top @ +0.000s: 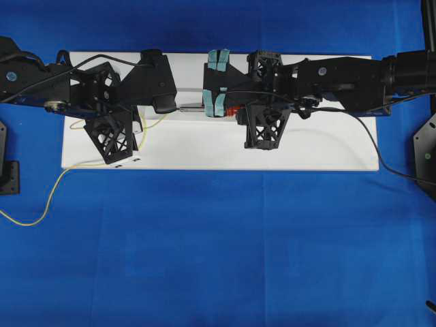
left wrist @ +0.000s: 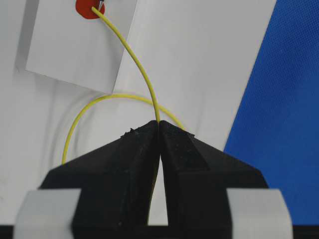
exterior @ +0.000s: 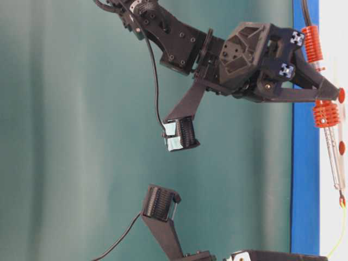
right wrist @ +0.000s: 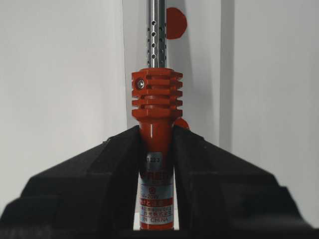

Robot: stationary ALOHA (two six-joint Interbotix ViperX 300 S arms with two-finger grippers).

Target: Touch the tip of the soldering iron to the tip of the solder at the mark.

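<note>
Two black robot arms meet over a white board (top: pixel 306 153) laid on a blue cloth (top: pixel 218 259), seen from overhead with one arm entering from each side of the frame. The right gripper (right wrist: pixel 155 137), at centre in the overhead view, is clamped on the orange-red body of the soldering iron (right wrist: pixel 155 114); the right wrist view shows both fingers (right wrist: pixel 99 169) pressed against the barrel just below its ribbed collar, the perforated silver shaft running up and out of the top of the frame.

The left gripper (left wrist: pixel 158 124) has its fingers closed together on the solder (left wrist: pixel 134 59), a thin yellow wire that emerges from between the fingertips at lower centre of the left wrist view and arcs to the upper left. There the wire's end lies on a red mark (left wrist: pixel 87 9) on a white card (left wrist: pixel 65 50), with the iron's dark tip touching the same spot at the very top edge of the frame.

In the table-level view, which is turned on its side, the iron's shaft points down the right edge of the frame and meets the yellow wire at lower right. Overhead, the rest of the solder trails off the board's lower left corner and loops across the cloth toward the left edge. A black cord (top: pixel 368 139) runs from the right arm toward the right edge.
</note>
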